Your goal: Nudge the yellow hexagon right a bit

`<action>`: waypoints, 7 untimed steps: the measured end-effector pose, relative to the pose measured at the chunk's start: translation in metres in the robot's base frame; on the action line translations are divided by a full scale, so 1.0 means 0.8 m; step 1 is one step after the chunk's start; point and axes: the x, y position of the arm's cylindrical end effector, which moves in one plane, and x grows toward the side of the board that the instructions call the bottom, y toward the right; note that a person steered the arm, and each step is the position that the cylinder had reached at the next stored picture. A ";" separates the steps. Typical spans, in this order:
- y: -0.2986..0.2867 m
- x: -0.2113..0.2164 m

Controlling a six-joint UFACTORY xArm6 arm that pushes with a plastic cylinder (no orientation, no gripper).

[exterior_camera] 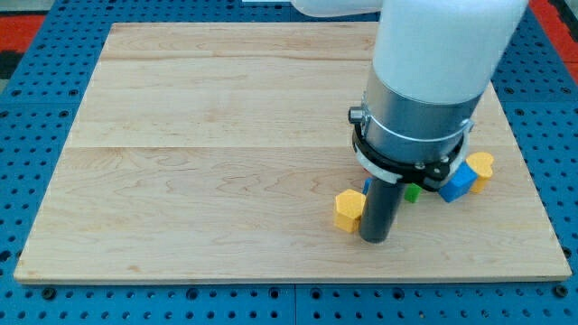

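Observation:
The yellow hexagon (348, 209) lies on the wooden board (217, 135) near the view's bottom, right of centre. My tip (375, 238) is at the end of the dark rod, touching or just beside the hexagon's right side. A small green block (412, 191) shows just right of the rod, partly hidden. A blue block (458, 182) and a yellow block (481, 166) sit further right, touching each other. A sliver of another blue block (367, 185) peeks out behind the rod.
The arm's large white and grey body (433, 81) hides the board's upper right part. The board lies on a blue perforated table (36, 54). The board's bottom edge is close below the blocks.

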 end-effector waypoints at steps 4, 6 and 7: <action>-0.062 -0.021; -0.212 -0.011; -0.246 -0.070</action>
